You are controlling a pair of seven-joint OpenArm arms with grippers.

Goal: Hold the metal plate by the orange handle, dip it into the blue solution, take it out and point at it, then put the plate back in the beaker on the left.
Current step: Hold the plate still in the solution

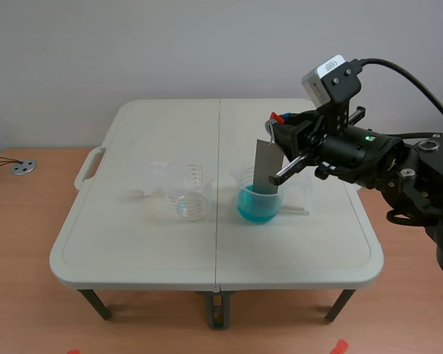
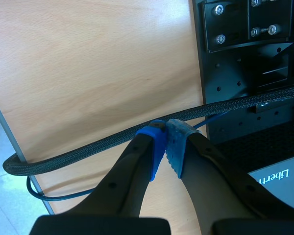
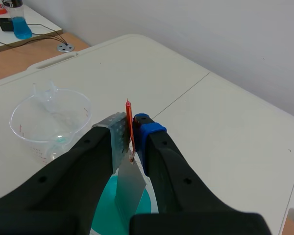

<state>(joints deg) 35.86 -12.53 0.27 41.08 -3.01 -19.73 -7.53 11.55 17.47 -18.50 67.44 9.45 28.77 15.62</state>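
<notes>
We are in a robotics lab, as we see from the white folding table (image 1: 133,236) on a wood-look floor (image 1: 29,295) before a bare wall (image 1: 133,44), a clear measuring beaker (image 1: 190,198) beside a beaker of blue liquid (image 1: 257,206), and a braided cable (image 2: 88,151) by a black perforated equipment frame (image 2: 235,83).

Scene view wide, facing table (image 1: 133,243); right wrist close above it; left wrist off-table.

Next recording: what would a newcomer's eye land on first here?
The right tool, shut on a thin orange handle, holds a grey metal plate upright with its lower end inside the beaker of blue solution, near the middle of the table. Beside it, toward the left arm's side, stands a clear beaker.
</notes>
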